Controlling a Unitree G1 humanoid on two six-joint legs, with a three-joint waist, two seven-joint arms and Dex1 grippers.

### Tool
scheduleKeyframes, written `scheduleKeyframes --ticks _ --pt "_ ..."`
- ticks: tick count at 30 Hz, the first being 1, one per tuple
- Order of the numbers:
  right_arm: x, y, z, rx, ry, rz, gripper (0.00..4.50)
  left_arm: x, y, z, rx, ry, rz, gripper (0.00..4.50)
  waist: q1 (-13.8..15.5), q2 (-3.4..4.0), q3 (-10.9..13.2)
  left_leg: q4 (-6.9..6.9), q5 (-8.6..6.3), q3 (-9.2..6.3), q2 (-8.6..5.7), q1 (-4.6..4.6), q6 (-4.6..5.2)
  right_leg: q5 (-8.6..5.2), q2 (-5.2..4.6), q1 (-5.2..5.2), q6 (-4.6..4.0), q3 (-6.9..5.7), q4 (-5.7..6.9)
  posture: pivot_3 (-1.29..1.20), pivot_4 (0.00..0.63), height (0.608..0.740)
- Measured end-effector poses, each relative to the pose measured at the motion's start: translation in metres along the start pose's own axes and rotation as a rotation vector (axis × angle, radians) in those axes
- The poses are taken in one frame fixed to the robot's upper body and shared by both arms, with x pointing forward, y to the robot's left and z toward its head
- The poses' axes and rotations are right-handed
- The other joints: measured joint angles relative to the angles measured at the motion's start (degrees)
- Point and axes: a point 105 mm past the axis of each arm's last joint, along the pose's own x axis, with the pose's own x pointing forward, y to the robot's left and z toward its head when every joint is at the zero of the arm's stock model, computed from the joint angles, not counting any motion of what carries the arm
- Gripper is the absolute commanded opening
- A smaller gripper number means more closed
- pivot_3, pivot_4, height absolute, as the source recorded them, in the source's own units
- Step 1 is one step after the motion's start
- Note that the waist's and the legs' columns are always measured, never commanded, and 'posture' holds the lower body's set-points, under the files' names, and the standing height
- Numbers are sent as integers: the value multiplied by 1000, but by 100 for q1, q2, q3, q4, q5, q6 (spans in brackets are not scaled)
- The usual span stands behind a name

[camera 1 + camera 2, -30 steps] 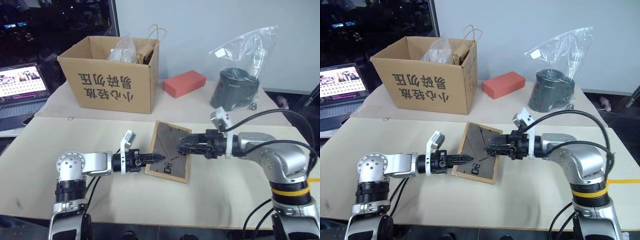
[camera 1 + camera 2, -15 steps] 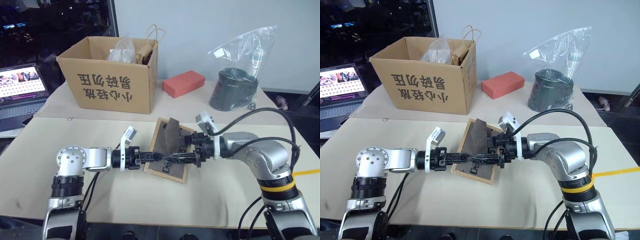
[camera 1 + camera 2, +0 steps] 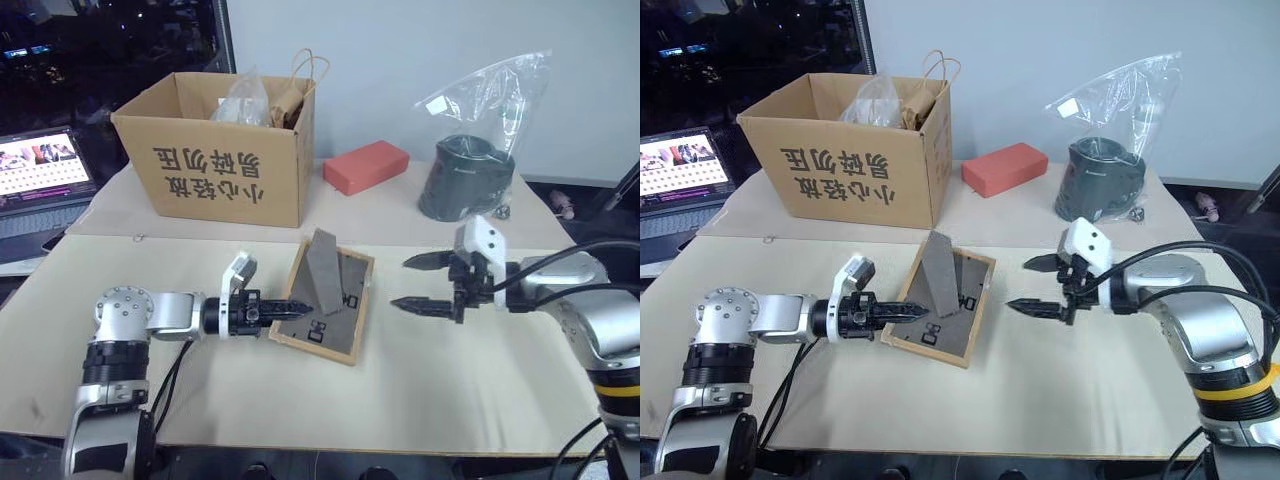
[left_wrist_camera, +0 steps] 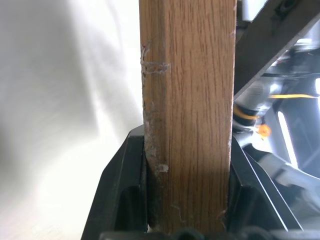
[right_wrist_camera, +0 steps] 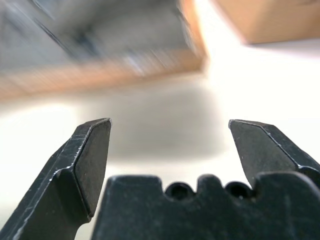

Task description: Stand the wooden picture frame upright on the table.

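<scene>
My left hand (image 3: 296,306) was clamped on the near-left edge of the small light-wood picture frame (image 3: 325,300), which was held tilted, back panel up, above the wide pale beige table (image 3: 430,400), its dark easel stand (image 3: 322,272) raised; my right hand (image 3: 413,282) hung just beside the frame's right edge, its fingers spread wide, grasping nothing.
</scene>
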Motion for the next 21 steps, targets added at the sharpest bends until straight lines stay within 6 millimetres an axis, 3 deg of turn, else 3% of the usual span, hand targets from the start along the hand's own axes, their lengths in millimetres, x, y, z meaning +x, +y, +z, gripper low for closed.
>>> scheduleKeyframes --ticks 3,6,10,17,21 --pt "-8 -13 -4 -353 21 -177 4405 -4 4 1 -27 -8 11 1164 -2 0 0 -8 0 0 0 2 0 0 1 -1 -1 -1 -1 0 150 740" --pt "5 11 4 -603 -78 -225 4405 1 4 1 -34 11 9 1164 -3 1 1 -5 2 0 -1 1 -2 5 0 -1 -10 1 2 0 150 740" --pt "19 31 19 -797 -186 -272 4405 6 1 2 -26 23 -8 1164 -3 1 1 -2 8 0 -2 7 -12 15 0 4 -26 1 7 0 150 740" --pt "48 54 21 -906 -271 -298 4405 12 -1 0 -27 41 -16 1164 -4 1 1 -2 10 -1 -2 13 -13 16 -1 10 -28 2 10 0 150 740" --pt "52 48 32 -932 -319 -357 3250 13 -2 -1 -17 47 -12 1164 -5 1 1 -2 10 -3 -2 14 -13 17 0 12 -29 1 11 0 150 740"
